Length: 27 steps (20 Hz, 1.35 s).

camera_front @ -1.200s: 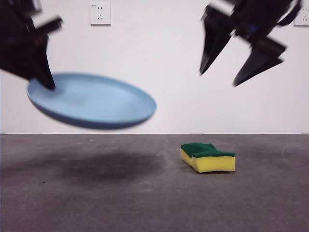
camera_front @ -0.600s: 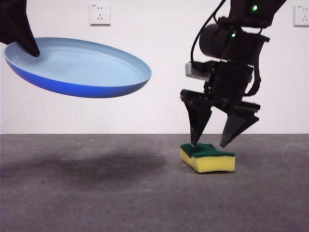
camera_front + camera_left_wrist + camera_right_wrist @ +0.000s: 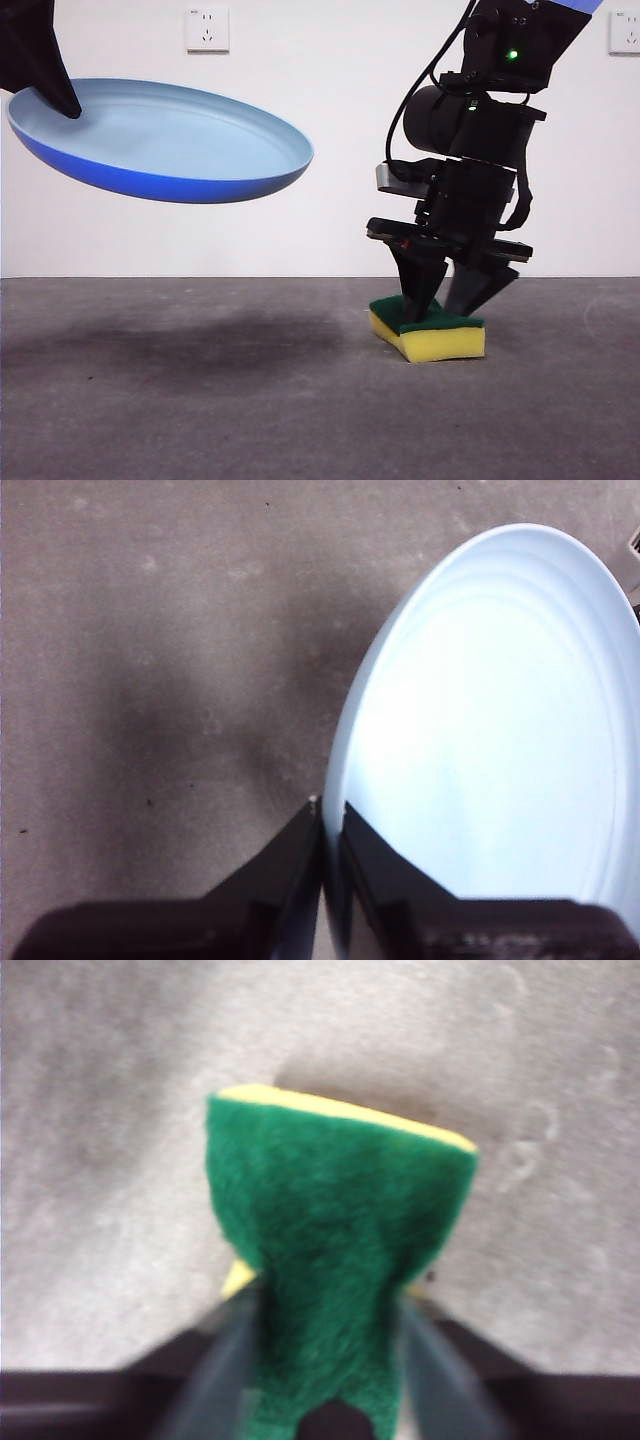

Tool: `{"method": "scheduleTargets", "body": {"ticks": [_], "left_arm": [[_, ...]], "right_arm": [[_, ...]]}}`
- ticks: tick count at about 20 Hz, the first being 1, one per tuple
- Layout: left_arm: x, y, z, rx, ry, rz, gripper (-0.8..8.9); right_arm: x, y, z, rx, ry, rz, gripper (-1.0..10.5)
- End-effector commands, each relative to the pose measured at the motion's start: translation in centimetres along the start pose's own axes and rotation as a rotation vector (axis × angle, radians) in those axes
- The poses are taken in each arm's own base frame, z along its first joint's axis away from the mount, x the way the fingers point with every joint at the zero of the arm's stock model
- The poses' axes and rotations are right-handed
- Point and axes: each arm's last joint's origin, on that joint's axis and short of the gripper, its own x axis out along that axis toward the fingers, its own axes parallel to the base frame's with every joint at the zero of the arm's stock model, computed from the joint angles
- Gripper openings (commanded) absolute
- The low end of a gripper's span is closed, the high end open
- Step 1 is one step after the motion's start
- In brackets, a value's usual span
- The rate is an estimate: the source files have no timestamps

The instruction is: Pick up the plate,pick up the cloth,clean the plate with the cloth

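Note:
The light-blue plate (image 3: 160, 140) hangs tilted in the air at the upper left, well above the table. My left gripper (image 3: 62, 95) is shut on its rim; the left wrist view shows the two jaws (image 3: 330, 815) pinching the edge of the plate (image 3: 480, 730). The cloth is a yellow sponge with a green top (image 3: 440, 340) and rests on the table at the right. My right gripper (image 3: 440, 300) stands straight down on it, jaws still closing on its green top. In the right wrist view the green top (image 3: 340, 1190) sits between the jaws (image 3: 325, 1305).
The grey table (image 3: 200, 410) carries the plate's dark shadow (image 3: 190, 345) at the left. A white wall stands behind with a socket (image 3: 207, 29) at the top left and another (image 3: 625, 32) at the top right.
The right gripper came down from high on the right onto the sponge and is closing its jaws on it; the sponge shifted slightly left. The plate rose a little and now holds still.

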Motion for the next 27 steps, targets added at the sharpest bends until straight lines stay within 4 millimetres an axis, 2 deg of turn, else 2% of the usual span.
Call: {"method": "scheduleTargets", "body": {"ticks": [1, 3, 5, 8, 11, 13, 14, 16, 22, 25, 27], "left_arm": [[0.2, 0.0, -0.1, 0.013, 0.000, 0.011, -0.08], [0.2, 0.2, -0.1, 0.015, -0.007, 0.088, -0.08], [0.5, 0.5, 0.1, 0.015, -0.012, 0.150, -0.08], [1.8, 0.8, 0.4, 0.013, -0.005, 0.153, -0.08], [4.1, 0.6, 0.4, 0.006, 0.040, 0.134, -0.08], [5.3, -0.1, 0.3, 0.005, 0.068, 0.106, -0.08], [5.5, -0.7, 0.2, 0.010, 0.069, 0.086, -0.08], [5.8, -2.4, 0.3, 0.029, 0.047, 0.008, -0.08], [6.0, -6.4, -0.1, 0.077, 0.026, -0.147, -0.08], [6.0, -7.1, 0.2, 0.081, -0.012, -0.174, -0.08], [6.0, -7.2, 0.5, 0.066, -0.041, -0.183, -0.08]], "right_arm": [[0.9, 0.2, -0.4, -0.022, 0.040, -0.007, -0.2], [0.4, 0.6, -0.3, -0.027, 0.032, -0.001, -0.2], [-1.7, 1.2, -0.2, -0.026, -0.010, 0.003, -0.2], [-6.4, 2.4, -0.1, -0.014, -0.129, 0.019, -0.2], [-11.6, 4.6, -0.6, -0.048, -0.278, 0.074, -0.2], [-14.0, 6.1, -0.9, -0.089, -0.366, 0.099, -0.2], [-14.5, 7.0, -1.0, -0.107, -0.399, 0.113, -0.2], [-14.7, 8.1, -0.9, -0.137, -0.423, 0.124, -0.2], [-12.1, 10.3, -0.5, -0.173, -0.388, 0.116, -0.2], [-11.2, 11.2, -0.6, -0.174, -0.352, 0.137, -0.2], [-11.0, 12.5, -1.3, -0.213, -0.312, 0.149, -0.2]]}}
